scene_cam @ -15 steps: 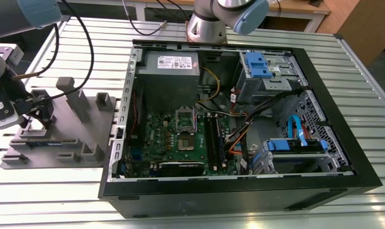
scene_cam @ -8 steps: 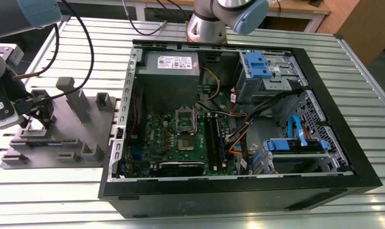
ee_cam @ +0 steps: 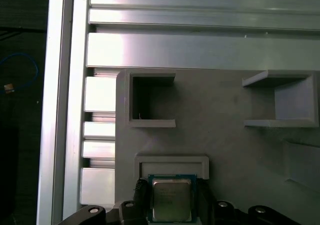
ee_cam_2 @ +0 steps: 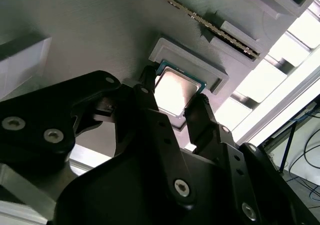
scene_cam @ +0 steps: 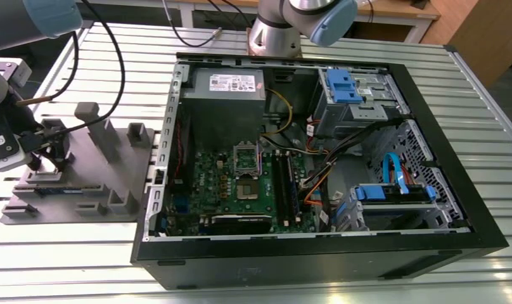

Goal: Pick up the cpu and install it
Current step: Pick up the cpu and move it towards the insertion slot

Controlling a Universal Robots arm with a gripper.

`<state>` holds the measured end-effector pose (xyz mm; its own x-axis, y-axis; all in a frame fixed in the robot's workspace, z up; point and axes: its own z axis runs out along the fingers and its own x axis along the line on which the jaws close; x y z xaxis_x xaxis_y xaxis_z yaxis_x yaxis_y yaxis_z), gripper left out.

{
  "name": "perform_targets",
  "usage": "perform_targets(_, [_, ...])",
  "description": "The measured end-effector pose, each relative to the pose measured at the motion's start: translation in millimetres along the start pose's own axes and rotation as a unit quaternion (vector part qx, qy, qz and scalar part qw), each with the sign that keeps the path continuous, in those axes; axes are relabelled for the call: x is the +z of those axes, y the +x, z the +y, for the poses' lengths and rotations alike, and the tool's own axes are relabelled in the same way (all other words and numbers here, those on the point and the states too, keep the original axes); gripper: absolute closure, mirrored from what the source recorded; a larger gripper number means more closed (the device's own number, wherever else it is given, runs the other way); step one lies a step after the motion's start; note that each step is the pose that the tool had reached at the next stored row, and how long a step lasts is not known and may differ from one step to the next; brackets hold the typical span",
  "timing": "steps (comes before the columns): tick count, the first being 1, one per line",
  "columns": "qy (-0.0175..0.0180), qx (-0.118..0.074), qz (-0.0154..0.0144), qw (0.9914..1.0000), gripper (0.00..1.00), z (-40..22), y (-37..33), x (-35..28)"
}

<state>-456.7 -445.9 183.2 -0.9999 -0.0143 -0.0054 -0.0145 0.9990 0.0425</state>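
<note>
The cpu, a small silver square chip with a thin green rim, lies in a shallow pocket of the grey holder block at the exterior view's left. In both wrist views my gripper stands over it, one black finger against each of two opposite edges, closing on the chip. The cpu sits level at the pocket between those fingers. In the exterior view the gripper hangs low over the block. The motherboard's cpu socket inside the open computer case has its metal frame flipped up.
A long memory stick stands in a slot of the holder block beside the pocket. Upright grey posts rise from the block close to the gripper. The case holds cables, blue drive brackets and a power supply. Everything rests on a slatted metal table.
</note>
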Motion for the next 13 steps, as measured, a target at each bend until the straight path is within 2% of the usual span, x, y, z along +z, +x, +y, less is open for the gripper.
perform_targets(13, [0.0000,0.000,0.0000,1.00000,0.52,0.0,-0.1,-0.1])
